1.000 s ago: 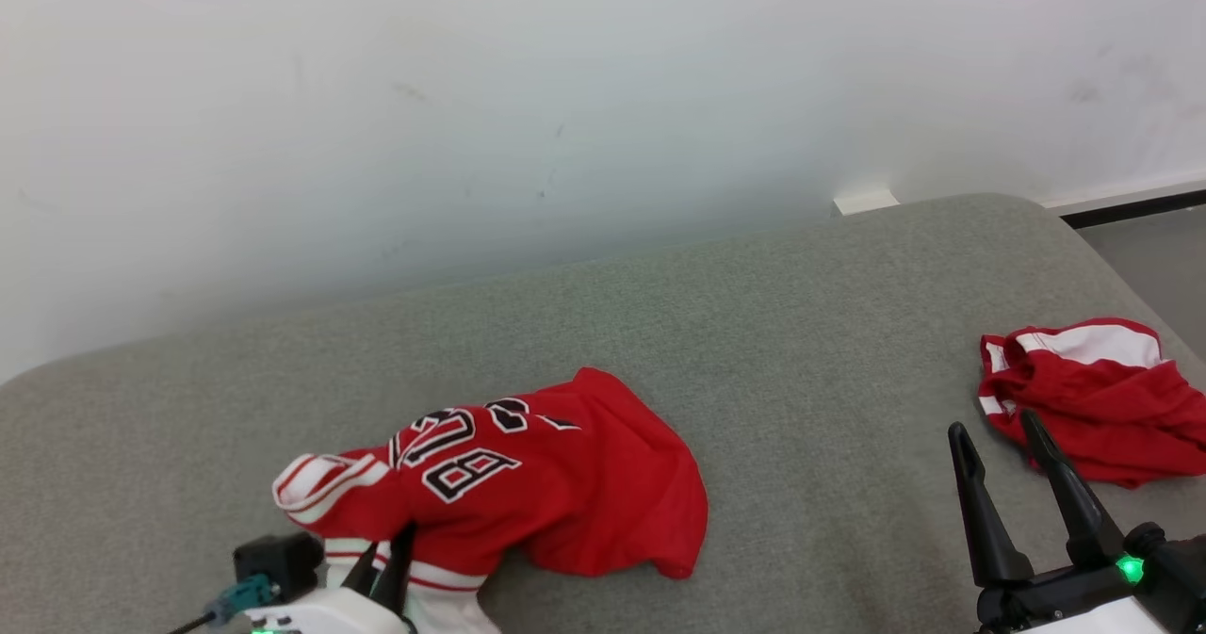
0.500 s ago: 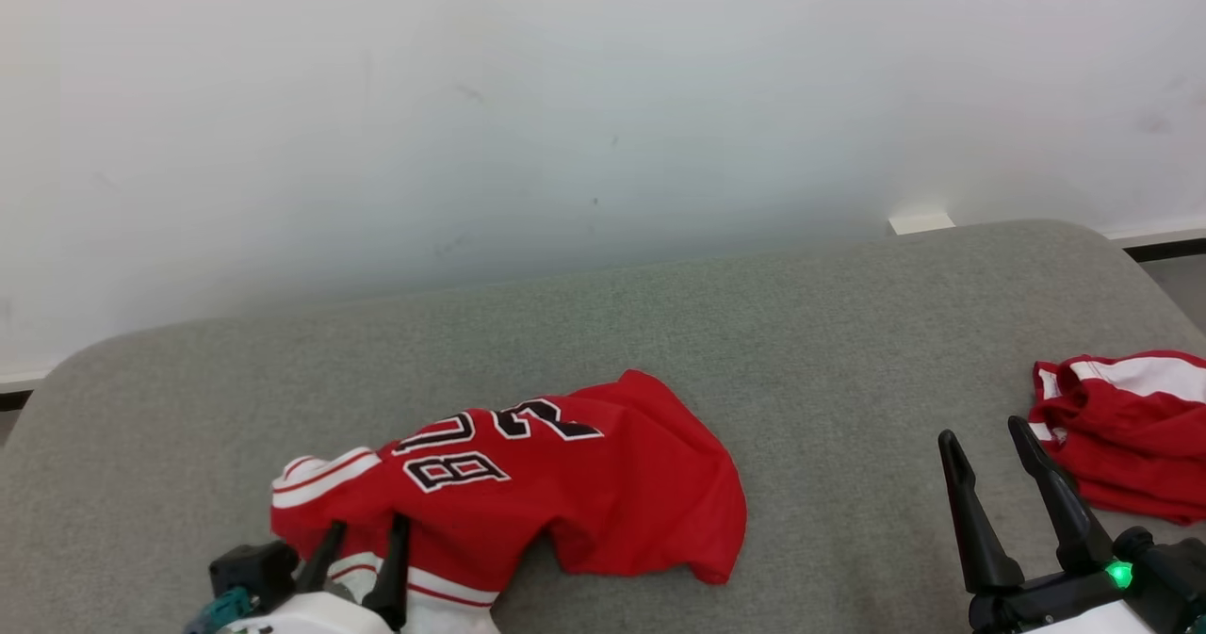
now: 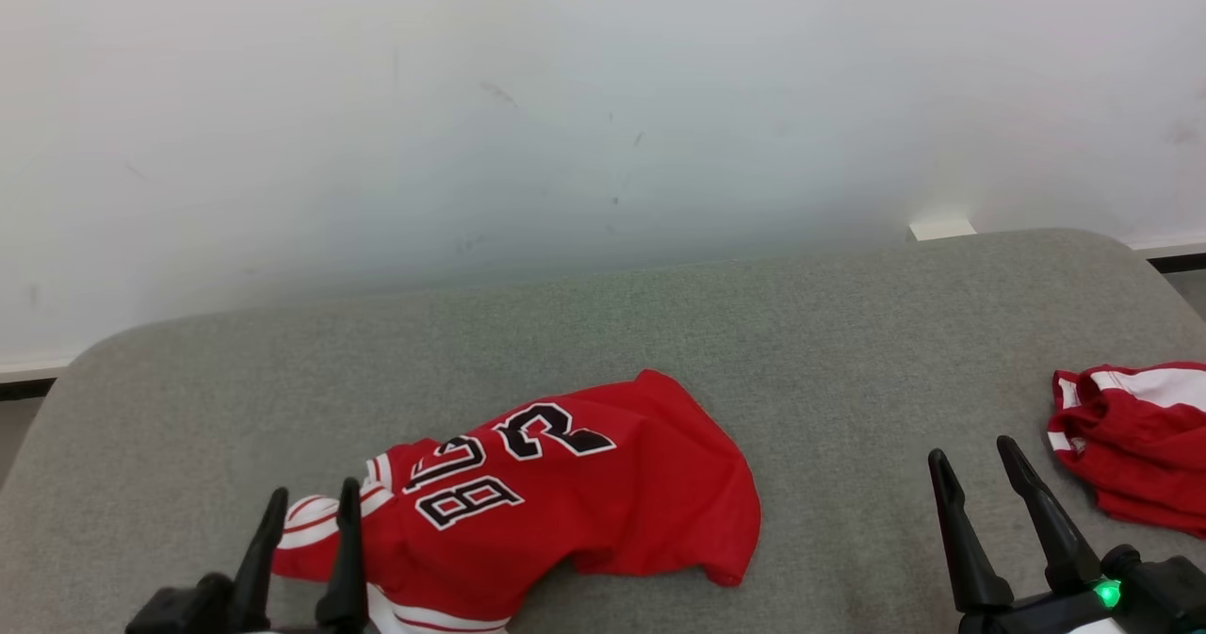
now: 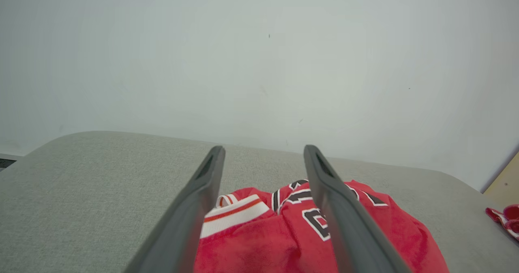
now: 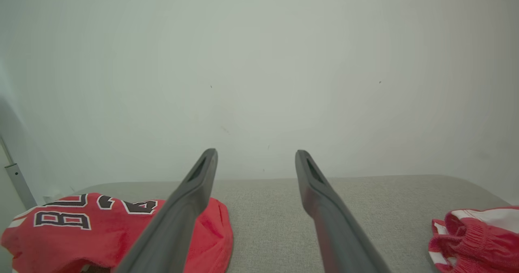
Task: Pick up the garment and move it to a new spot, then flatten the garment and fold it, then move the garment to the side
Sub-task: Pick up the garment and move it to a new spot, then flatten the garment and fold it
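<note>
In the head view the red jersey (image 3: 584, 483) lies crumpled at the near left of the grey tabletop (image 3: 660, 333). Its lower edge is cut off by the frame, and its black lettering is partly folded under. The left end effector (image 3: 313, 489) stands spread at the jersey's white-striped trim, with its base cut off. A second ago it was pinched on the cloth; now it has let go. The right end effector (image 3: 970, 447) is spread above bare tabletop, as before. A second red garment (image 3: 1131, 436) is clipped by the right edge.

In the left wrist view the fingers stand wide apart above the jersey and hide part of its lettering.

In the right wrist view the left finger covers part of the jersey, whose right end shows between the spread fingers. The second garment lies well apart at the lower right.
</note>
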{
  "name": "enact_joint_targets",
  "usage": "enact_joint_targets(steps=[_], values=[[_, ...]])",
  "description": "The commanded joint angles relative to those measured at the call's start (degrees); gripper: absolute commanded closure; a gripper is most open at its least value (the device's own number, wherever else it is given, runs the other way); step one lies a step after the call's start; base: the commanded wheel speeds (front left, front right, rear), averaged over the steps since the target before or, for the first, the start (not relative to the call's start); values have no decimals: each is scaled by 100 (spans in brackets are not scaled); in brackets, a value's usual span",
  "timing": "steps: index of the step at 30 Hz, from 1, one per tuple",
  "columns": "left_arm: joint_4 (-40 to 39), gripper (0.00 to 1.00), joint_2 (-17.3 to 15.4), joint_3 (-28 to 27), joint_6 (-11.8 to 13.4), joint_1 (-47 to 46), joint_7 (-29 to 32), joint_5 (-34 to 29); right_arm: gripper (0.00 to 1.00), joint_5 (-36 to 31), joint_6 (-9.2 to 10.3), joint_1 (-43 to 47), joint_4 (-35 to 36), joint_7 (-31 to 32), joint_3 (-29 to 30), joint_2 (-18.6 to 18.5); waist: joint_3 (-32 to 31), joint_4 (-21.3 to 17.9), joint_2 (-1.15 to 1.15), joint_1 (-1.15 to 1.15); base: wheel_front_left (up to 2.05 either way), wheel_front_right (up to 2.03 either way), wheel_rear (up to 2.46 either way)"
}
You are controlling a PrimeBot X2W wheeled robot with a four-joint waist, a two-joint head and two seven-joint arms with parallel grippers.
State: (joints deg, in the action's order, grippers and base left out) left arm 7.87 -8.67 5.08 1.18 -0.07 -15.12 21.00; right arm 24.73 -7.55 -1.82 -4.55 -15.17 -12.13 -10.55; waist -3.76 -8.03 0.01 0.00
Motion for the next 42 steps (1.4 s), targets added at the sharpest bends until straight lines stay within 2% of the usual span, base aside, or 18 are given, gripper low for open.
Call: enact_joint_targets(steps=[1,5,12,28,33,42], values=[[-156,0,90,-136,-56,184,2,-179,0,-17,13,87,-9,8,20,13,8,1,-1,0,0,0,0],[-373,0,357,-436,-251,527,1,-515,0,-53,13,106,-45,8,-28,6,37,-10,-1,0,0,0,0],[-340,0,527,-680,-465,530,0,-843,0,-119,13,132,-96,8,-38,15,68,14,-1,0,0,0,0],[-311,0,570,-850,-538,433,0,-979,0,-98,13,132,-213,8,-12,-6,57,41,-1,0,0,0,0],[-295,0,569,-795,-546,393,0,-930,0,58,13,-39,-776,99,-388,29,102,196,-1,0,0,0,0],[-277,0,568,-707,-552,284,-1,-1004,0,313,13,-834,-2233,1196,-1156,230,238,722,-1,0,0,0,0]])
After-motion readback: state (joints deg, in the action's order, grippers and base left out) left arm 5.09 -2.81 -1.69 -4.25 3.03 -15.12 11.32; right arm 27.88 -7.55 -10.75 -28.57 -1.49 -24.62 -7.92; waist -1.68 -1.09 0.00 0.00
